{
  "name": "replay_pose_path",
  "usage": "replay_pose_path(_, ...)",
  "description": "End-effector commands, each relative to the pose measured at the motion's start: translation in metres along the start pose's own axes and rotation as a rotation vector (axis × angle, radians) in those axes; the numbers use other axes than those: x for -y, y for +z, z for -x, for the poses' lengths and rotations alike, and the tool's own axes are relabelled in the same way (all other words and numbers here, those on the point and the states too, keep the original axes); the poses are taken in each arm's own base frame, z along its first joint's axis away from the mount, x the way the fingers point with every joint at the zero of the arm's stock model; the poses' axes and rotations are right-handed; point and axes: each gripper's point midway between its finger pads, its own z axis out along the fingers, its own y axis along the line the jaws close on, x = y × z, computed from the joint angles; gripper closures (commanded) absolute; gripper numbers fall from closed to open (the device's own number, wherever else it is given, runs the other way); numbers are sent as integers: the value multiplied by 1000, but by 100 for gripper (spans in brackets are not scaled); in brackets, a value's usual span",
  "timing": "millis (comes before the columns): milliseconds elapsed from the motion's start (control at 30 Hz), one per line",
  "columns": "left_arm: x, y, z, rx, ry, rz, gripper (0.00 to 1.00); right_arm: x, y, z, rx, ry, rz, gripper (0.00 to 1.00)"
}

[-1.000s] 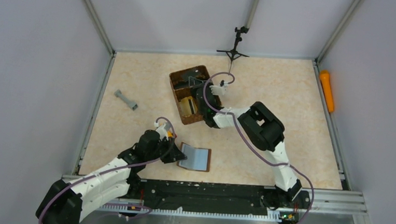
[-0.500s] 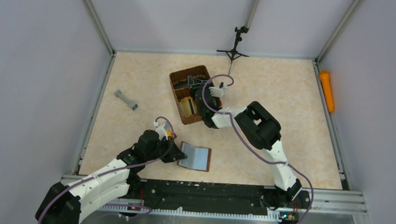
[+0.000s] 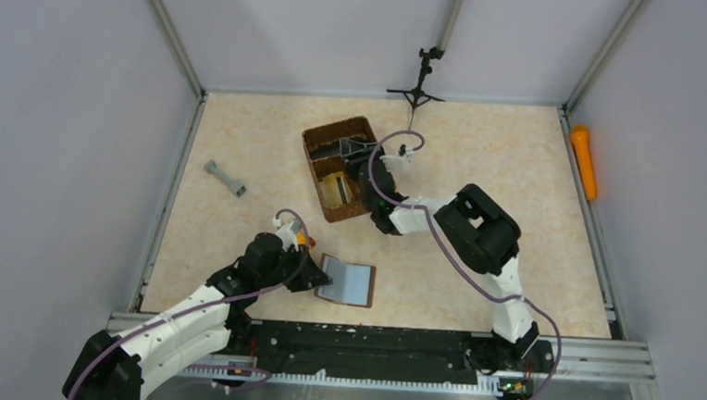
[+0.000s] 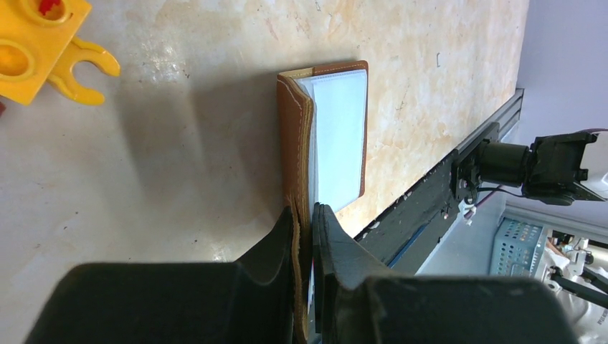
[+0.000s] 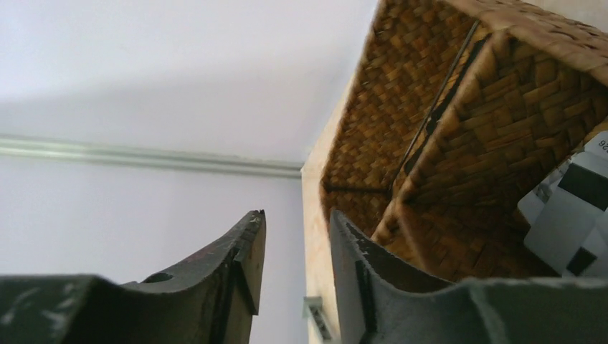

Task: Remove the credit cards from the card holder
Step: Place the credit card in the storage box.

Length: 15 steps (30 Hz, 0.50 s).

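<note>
the card holder (image 3: 349, 282) lies opened on the table (image 3: 482, 161), just in front of the arm bases, and everything else is best placed from it. the left gripper (image 4: 307, 213) sits at its left edge, jaws pinched tight on the brown leather leaf. in the left wrist view that leaf stands up on edge, while the other leaf lies flat with its grey-silver face (image 4: 340, 136) turned up. the grip looks meant to pin the holder down and hold it spread, so that the other arm can draw from it without dragging it along. whether that pale face is one of the credit cards or only the lining, i cannot tell. no card shows loose on the table near the holder.

the right gripper (image 5: 295, 226) is well beyond the card holder, on the side away from the bases, hanging over the woven basket (image 3: 334, 125). its jaws stand partly apart with only the wall, the table edge and the grey bar showing between them, so it has hold of nothing. a white and black printed piece (image 5: 570, 215) lies in the basket below it, but too little shows to call it a card. by my reading, this arm is free to go to the holder for a card.

a small yellow piece (image 4: 39, 39) rests near the holder, on the outer side of the raised leaf. a grey bar (image 3: 225, 178) lies farther off, beyond and left of the holder.
</note>
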Motion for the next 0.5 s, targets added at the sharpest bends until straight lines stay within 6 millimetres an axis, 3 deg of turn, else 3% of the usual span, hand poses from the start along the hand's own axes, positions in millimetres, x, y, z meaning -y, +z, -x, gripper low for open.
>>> replay_pose_path(0, 16, -3, 11, 32, 11, -49, 100, -77, -39, 21, -76, -44, 156, 58)
replay_pose_path(133, 17, -2, 13, 37, -3, -50, 100, -74, -85, 21, -223, -184, 202, 56)
replay_pose_path(300, 16, -2, 11, 26, -11, -41, 96, -37, -145, 21, -422, -339, 121, 44)
replay_pose_path(367, 16, -2, 11, 22, -18, -41, 96, -21, -172, 27, -486, -364, 87, 26)
replay_pose_path(467, 19, -3, 11, 23, -32, -53, 96, 5, -203, 32, -583, -433, 2, 12)
